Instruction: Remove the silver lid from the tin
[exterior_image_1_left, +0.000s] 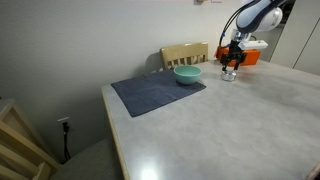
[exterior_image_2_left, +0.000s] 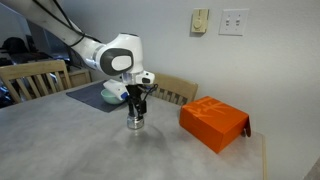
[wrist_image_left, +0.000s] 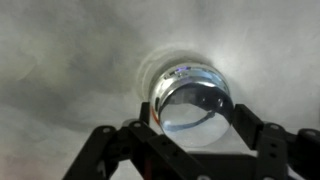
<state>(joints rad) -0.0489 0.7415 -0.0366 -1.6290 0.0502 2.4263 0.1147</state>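
- Tin, silver lid still seated, stands upright on the grey table, apart from the teal bowl.
- Gripper hangs vertical, jaws flanking the lid's rim for a side pinch; actual clamping cannot be told.
- Room: clear overhead, so a straight lift is likely free. Orange box is near.

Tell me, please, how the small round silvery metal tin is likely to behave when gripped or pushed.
The small round silvery metal tin looks rigid, so it probably won't deform in the gripper. Its shiny silver lid seems smooth and may slip. Low and small on the smooth grey table, it would likely slide rather than tip.
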